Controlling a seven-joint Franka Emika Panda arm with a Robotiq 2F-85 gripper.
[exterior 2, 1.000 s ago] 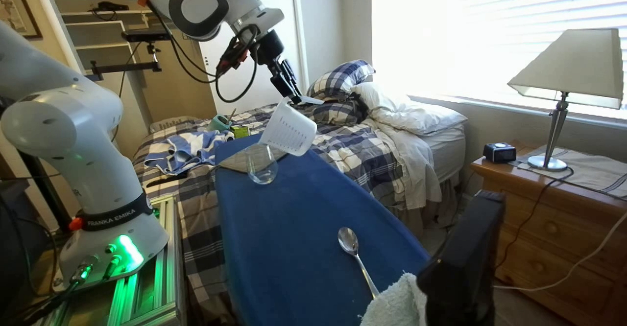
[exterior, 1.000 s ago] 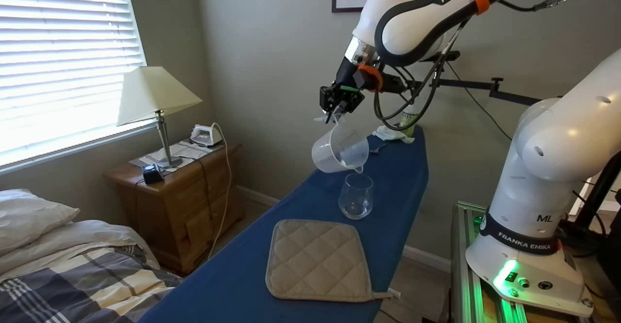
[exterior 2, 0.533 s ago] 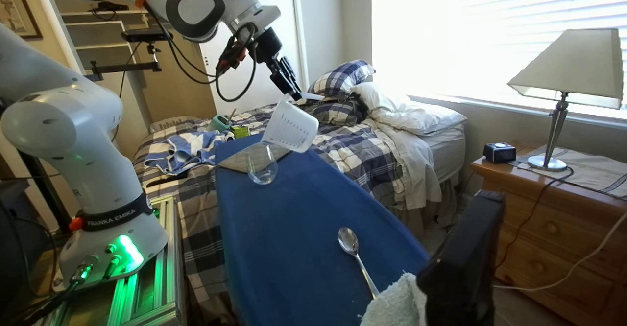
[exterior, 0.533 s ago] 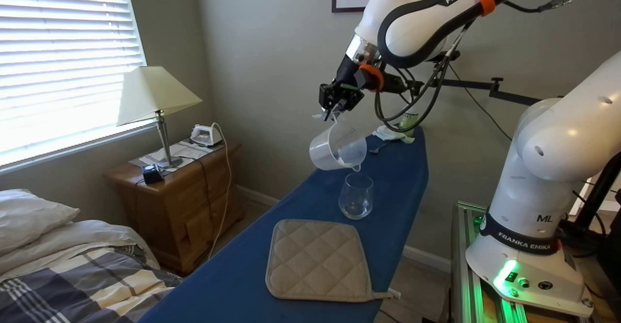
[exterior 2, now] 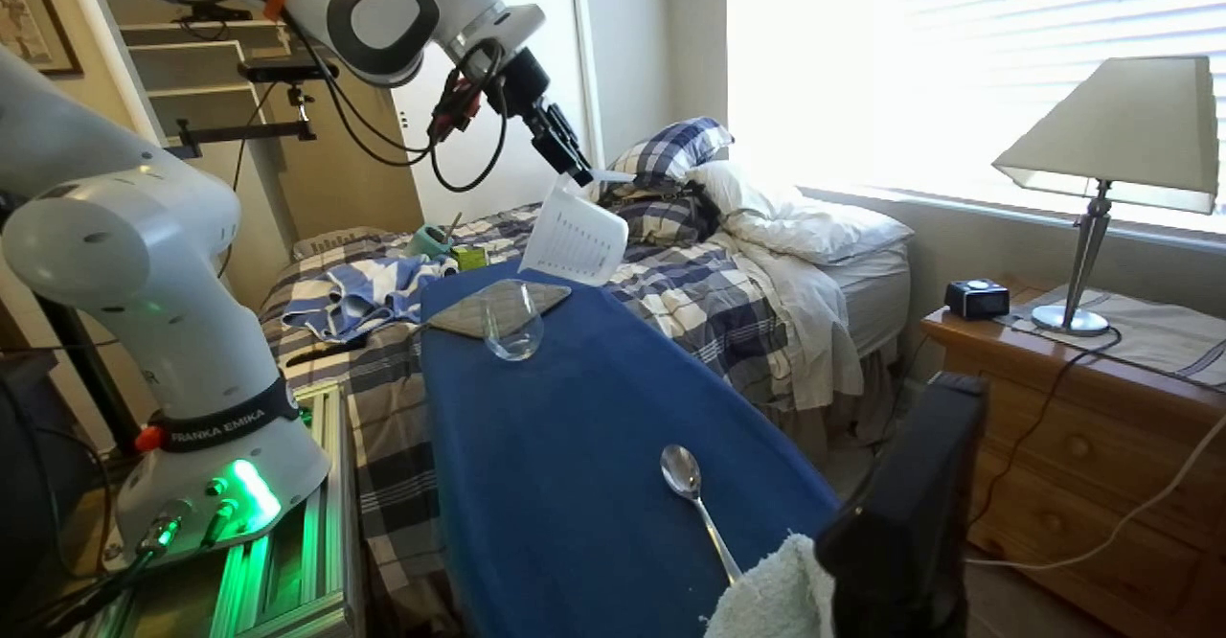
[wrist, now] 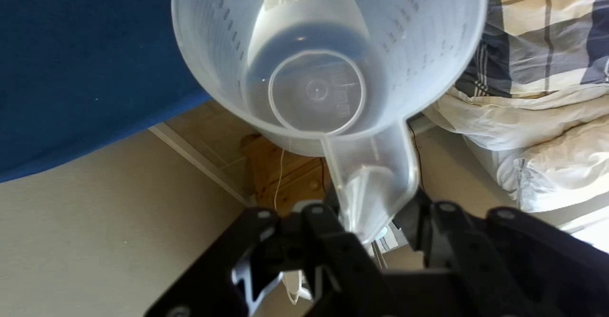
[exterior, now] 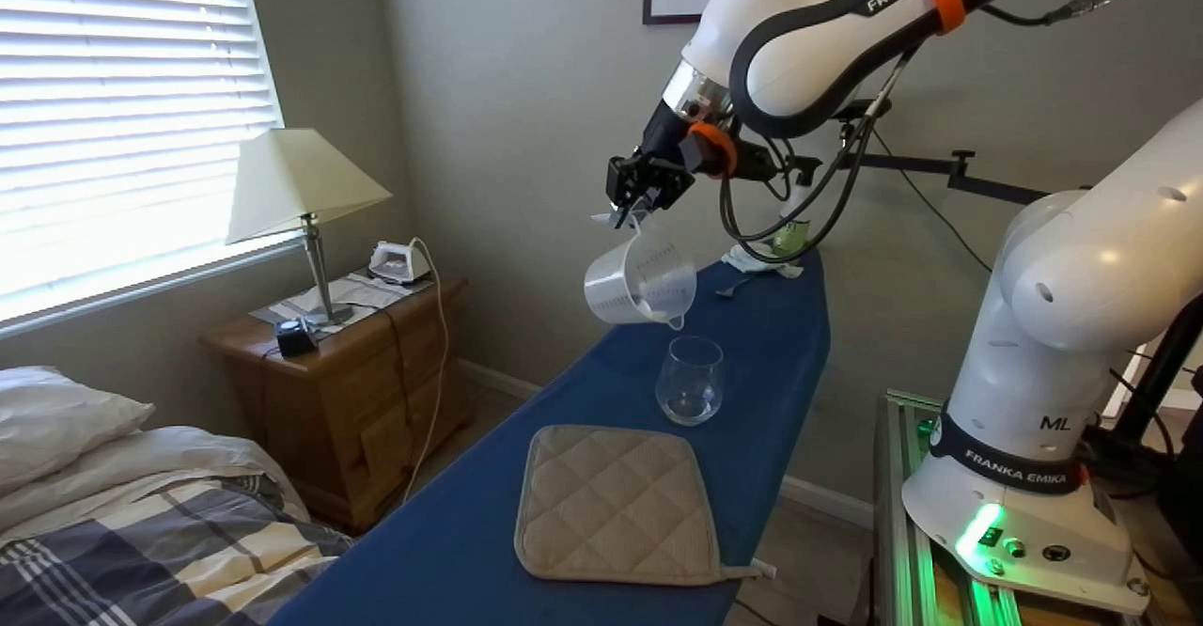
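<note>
My gripper is shut on the handle of a translucent measuring cup. The cup hangs below the fingers, tipped on its side with its spout low. In the wrist view its graduated inside and round base show, and the cup handle sits between the dark fingers; whether liquid is inside I cannot tell. A clear stemless glass stands upright on the blue ironing board. The spout is slightly above and to one side of the glass rim, apart from it. Both exterior views show cup and glass close together.
A beige quilted pot holder lies on the board beside the glass. Toward the board's other end are a spoon, a pale cloth and a spray bottle. A bed and a nightstand with a lamp flank the board.
My gripper and the cup have shifted slightly up and sideways, away from over the glass. The cup stays gripped and tipped. Glass and pot holder have not moved.
</note>
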